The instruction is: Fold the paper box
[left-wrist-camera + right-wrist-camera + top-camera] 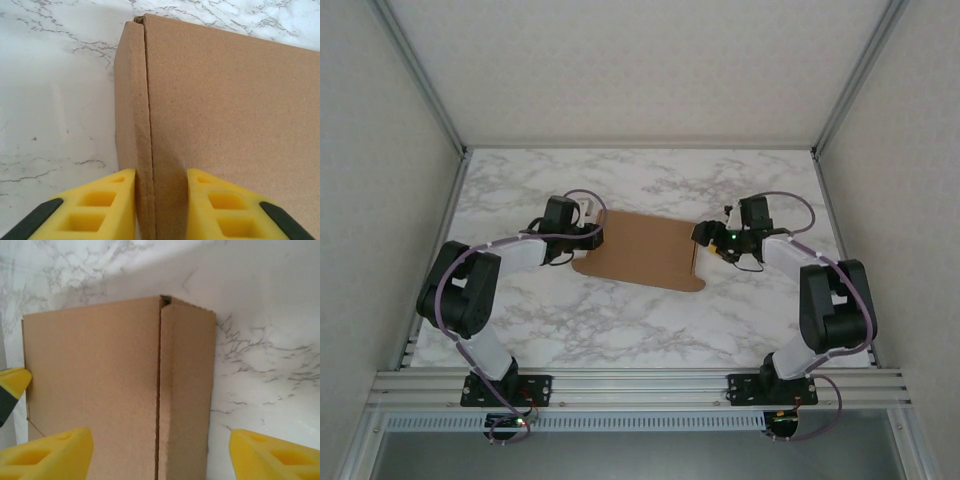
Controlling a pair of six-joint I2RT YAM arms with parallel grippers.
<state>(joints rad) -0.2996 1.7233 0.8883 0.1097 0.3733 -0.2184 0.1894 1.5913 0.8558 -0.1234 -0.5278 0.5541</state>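
Paper box (645, 252): brown cardboard; lies mid-worktop (620, 330) between the two arms; both end walls creased upward

Left end effector (161, 175): yellow fingers set narrowly either side of the left wall's fold; cannot tell whether they pinch it or merely flank it

Right end effector (161, 440): released; fingers wide apart, straddling the right wall

Step, as judged: standing the end walls upright

Doing it well: steady the left wall; close the right fingers squarely on the crease; avoid pushing the box sideways
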